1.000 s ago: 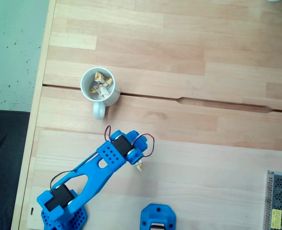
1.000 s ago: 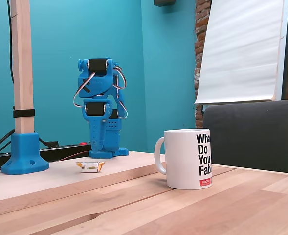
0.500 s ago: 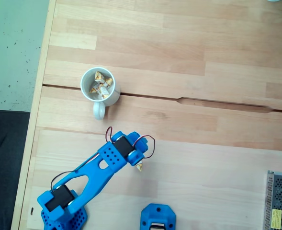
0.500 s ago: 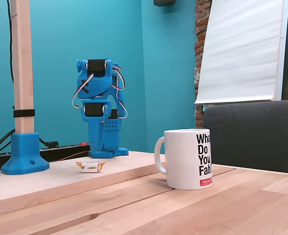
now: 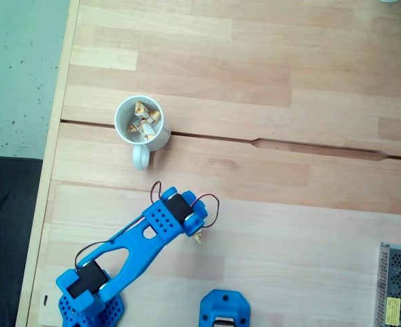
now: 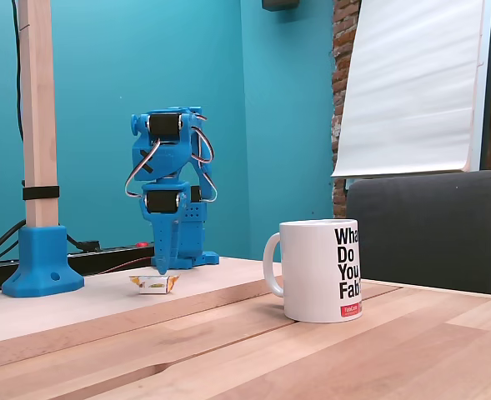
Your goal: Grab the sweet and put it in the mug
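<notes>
One tiny wrapped sweet with a white middle and golden-yellow twisted ends (image 6: 154,283) lies on the pale wooden tabletop (image 5: 268,225), well apart from the round white ceramic mug (image 5: 143,123), which already holds several like it. It looks light, crinkly and slippery, so pinching the firmer middle seems wisest. The blue printed gripper (image 6: 161,268) points straight down, tip just above the sweet; whether its jaws stand apart I cannot tell.
</notes>
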`<move>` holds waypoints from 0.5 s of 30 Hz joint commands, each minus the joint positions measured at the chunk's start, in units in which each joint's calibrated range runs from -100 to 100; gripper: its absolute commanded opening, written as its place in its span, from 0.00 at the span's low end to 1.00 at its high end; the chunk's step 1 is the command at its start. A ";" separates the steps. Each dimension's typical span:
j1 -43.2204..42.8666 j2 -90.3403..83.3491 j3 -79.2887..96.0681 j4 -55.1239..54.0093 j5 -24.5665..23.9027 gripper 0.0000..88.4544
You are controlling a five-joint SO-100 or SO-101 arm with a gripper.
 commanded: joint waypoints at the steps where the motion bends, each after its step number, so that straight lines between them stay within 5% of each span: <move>1: 0.60 -0.49 0.65 0.23 0.15 0.26; 15: 0.60 -0.67 3.15 0.23 0.15 0.26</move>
